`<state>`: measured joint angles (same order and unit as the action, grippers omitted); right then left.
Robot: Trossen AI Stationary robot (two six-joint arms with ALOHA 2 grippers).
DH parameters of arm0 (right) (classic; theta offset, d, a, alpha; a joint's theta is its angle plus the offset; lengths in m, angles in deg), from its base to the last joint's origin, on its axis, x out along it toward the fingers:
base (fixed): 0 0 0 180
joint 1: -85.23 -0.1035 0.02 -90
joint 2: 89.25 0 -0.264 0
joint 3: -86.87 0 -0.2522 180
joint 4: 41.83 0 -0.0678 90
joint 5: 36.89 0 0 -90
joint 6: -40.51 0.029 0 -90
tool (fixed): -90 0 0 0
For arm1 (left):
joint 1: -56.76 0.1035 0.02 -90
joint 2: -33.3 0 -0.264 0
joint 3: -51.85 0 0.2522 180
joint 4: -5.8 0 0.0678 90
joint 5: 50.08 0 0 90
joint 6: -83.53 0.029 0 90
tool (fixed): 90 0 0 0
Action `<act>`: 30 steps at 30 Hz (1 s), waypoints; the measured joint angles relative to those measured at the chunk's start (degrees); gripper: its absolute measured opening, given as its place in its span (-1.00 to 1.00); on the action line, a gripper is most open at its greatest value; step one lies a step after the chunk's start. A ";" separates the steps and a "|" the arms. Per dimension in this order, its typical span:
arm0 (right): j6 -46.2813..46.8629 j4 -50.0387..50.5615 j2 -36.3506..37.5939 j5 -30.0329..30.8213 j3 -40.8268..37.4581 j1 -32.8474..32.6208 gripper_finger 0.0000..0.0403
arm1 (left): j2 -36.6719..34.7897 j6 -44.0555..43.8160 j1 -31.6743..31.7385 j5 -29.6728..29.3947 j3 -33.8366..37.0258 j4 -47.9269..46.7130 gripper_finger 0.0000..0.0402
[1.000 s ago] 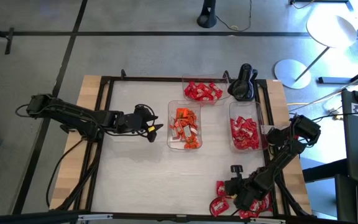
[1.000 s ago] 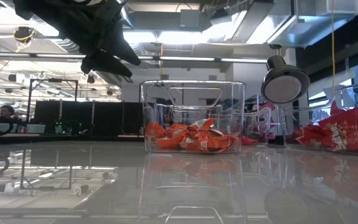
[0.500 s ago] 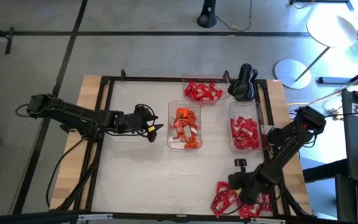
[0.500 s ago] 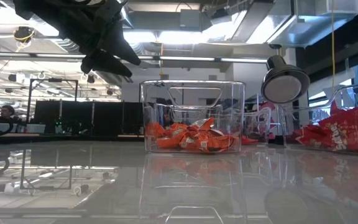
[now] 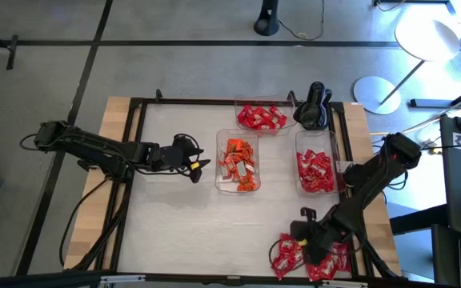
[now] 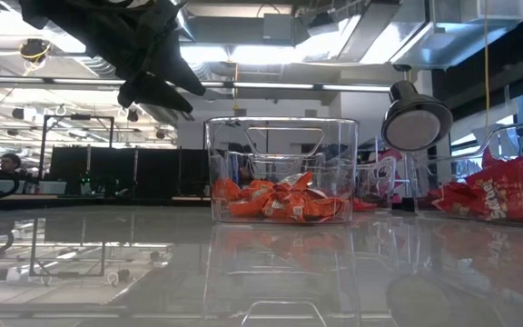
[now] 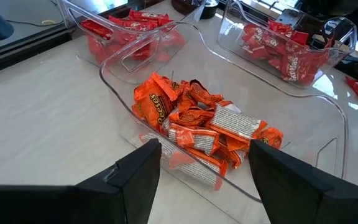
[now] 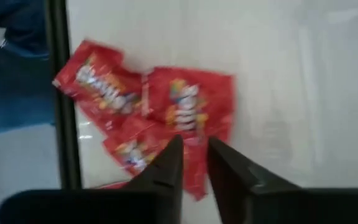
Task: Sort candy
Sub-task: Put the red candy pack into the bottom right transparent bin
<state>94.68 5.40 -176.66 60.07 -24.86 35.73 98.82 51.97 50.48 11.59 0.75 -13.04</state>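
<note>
Loose red candy [image 5: 310,258] lies in a pile at the table's near right corner. My right gripper [image 5: 306,240] hovers above it, pointing steeply down. In the right wrist view its fingers [image 8: 194,158] stand a narrow gap apart over red wrappers [image 8: 188,109] that lie flat on the table. Orange candy [image 7: 194,121] fills the middle clear tray [image 5: 238,164]. My left gripper [image 5: 202,166] hangs open just left of that tray, above the table, holding nothing. Red candy fills the far tray [image 5: 261,118] and the right tray [image 5: 315,170].
A black stand [image 5: 312,108] rises at the far right, between the far tray and the right tray. Black frame rails [image 5: 214,102] run around the table top. Bare table [image 5: 198,232] stretches across the near middle and near left.
My right gripper has risen from the loose candy pile at the near right corner and has rolled a little about its own line. The left arm has kept still.
</note>
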 joint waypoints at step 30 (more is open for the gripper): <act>-0.65 -0.36 -10.90 2.49 0.13 -5.24 -0.60 | 0.00 -0.08 -0.48 0.00 0.01 -0.24 0.16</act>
<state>94.03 5.04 -187.56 62.55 -24.73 30.49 98.82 51.90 50.00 11.59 0.76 -13.28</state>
